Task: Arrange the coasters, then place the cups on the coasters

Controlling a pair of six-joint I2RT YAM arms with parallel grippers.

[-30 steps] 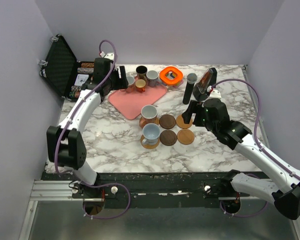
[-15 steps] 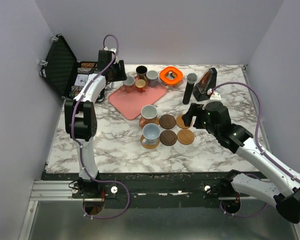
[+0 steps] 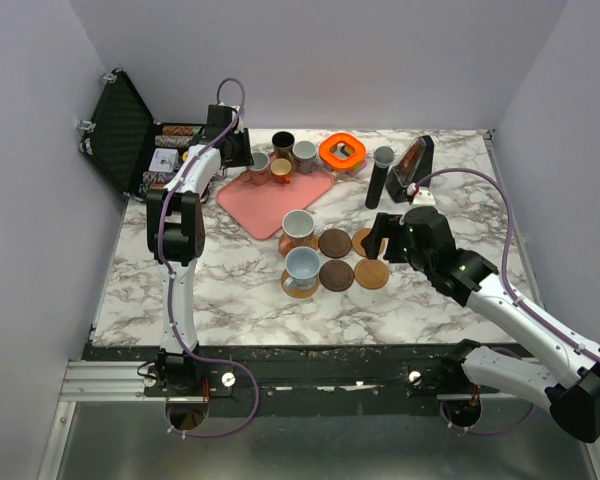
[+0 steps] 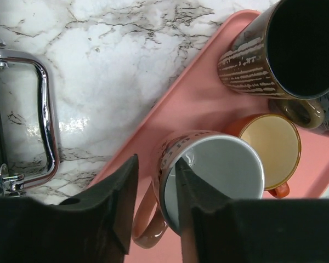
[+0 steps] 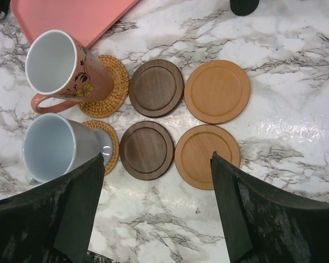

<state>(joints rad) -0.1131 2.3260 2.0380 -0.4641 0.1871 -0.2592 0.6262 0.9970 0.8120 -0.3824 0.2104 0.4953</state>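
Four cups stand at the back end of the pink tray [image 3: 270,200]: a pinkish-brown cup [image 3: 259,161], a copper-orange one [image 3: 280,171], a dark one [image 3: 283,144] and a grey one [image 3: 305,155]. My left gripper [image 4: 156,181] straddles the wall of the pinkish-brown cup [image 4: 219,170], one finger inside, the other outside by the handle with a gap left. On woven coasters stand a pink flowered cup [image 5: 60,68] and a pale blue cup [image 5: 55,148]. Two dark coasters [image 5: 156,87] [image 5: 147,149] and two tan coasters [image 5: 217,91] [image 5: 207,156] lie bare. My right gripper [image 5: 157,213] hangs open above them.
An open black case [image 3: 120,125] with poker chips stands at the back left, its chrome handle [image 4: 46,109] close to my left gripper. An orange ring [image 3: 342,150], a tall black cylinder [image 3: 380,175] and a dark slanted stand [image 3: 412,165] are at the back right.
My left arm has stretched to the back of the tray and its jaws have narrowed around the pinkish-brown cup's wall. My right gripper has barely moved over the coasters.
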